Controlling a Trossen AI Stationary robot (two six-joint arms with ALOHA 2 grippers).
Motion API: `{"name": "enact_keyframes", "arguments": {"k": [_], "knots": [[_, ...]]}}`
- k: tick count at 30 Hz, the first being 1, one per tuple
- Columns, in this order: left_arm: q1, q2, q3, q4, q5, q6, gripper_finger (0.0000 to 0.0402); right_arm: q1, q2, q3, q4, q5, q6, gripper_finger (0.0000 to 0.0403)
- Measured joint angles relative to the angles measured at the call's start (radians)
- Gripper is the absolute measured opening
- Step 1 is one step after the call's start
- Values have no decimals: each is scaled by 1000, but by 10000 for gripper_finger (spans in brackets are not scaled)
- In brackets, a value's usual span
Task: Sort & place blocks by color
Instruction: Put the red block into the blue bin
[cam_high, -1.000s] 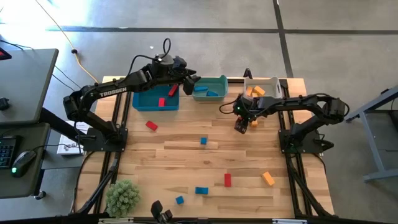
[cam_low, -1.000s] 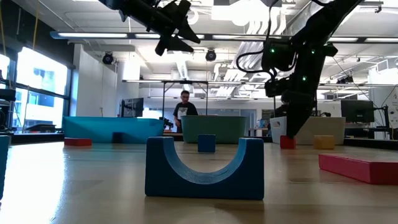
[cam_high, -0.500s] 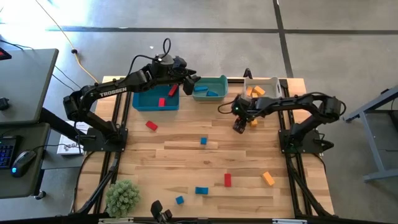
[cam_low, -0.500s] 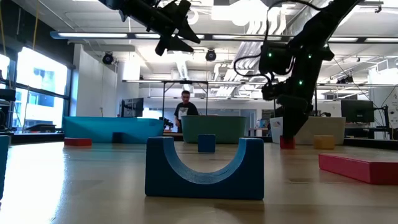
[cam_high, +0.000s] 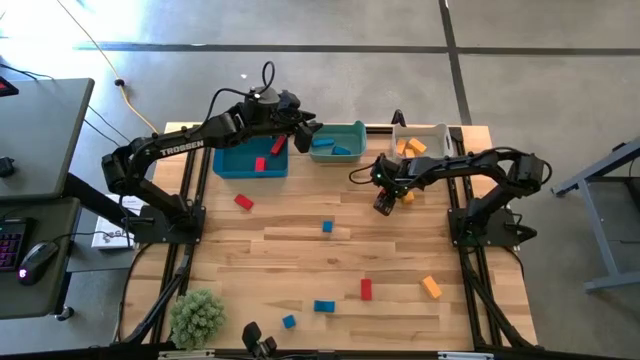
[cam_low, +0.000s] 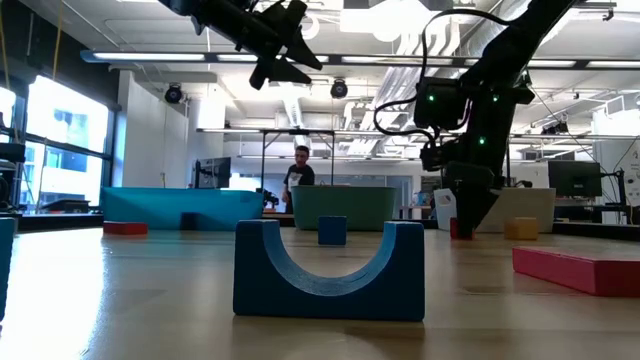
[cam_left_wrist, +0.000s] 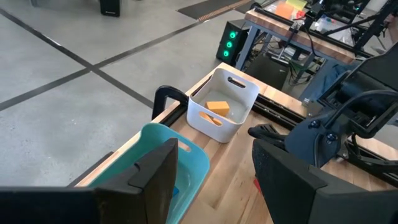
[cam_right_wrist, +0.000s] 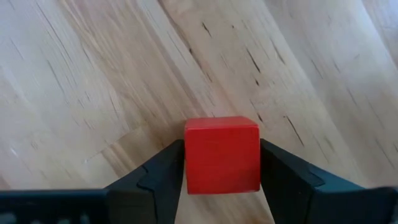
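Right end effector (cam_right_wrist: 222, 165): closing on a red cube (cam_right_wrist: 222, 154), one dark finger at each side of it, low over the bare wood of the desk (cam_high: 300, 250) in front of the white bin (cam_high: 433, 133); in the high view it sits at (cam_high: 383, 205), with an orange block (cam_high: 408, 196) just beside it
Left end effector (cam_high: 308, 131): released, fingers spread with nothing between them, raised above the gap between the blue bin (cam_high: 235, 163) and the teal bin (cam_high: 352, 130)
Blue bin: holds red blocks (cam_high: 260, 164)
Teal bin: holds blue blocks (cam_high: 340, 151)
White bin: holds orange blocks (cam_left_wrist: 217, 107)
Loose on the desk: a red block (cam_high: 243, 202) in front of the blue bin, a small blue cube (cam_high: 327, 227) mid-desk, and nearer the front a red bar (cam_high: 366, 289), an orange bar (cam_high: 431, 287), and two blue blocks (cam_high: 324, 306)
Low view: a blue arch-shaped block (cam_low: 329, 270) stands closest to the camera; a person (cam_low: 301, 173) shows in the room behind
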Motion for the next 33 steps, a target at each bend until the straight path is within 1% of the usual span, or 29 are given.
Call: {"name": "enact_keyframes", "arguments": {"k": [6,8,11,12,19,22,26,31,33], "knots": [[0,0,0,0,0,0,195,0,0,0,0,-1,22,177],[0,0,0,0,-6,0,195,0,0,0,-1,-3,22,160],[0,0,0,0,-11,0,195,0,0,2,-2,-29,24,116],[0,0,0,0,-11,0,195,-1,-1,2,-2,-37,24,109],[0,0,0,0,-11,0,195,-1,0,12,-9,-59,23,109],[0,0,0,-4,-11,-16,195,0,2,49,-14,-72,5,109],[0,0,0,-48,-7,-56,195,0,2,126,-28,-70,-56,109],[7,0,0,-69,73,-64,195,-10,2,229,-49,-60,-146,109],[8,0,0,-69,89,-64,195,-16,2,265,-62,-59,-177,109]]}}
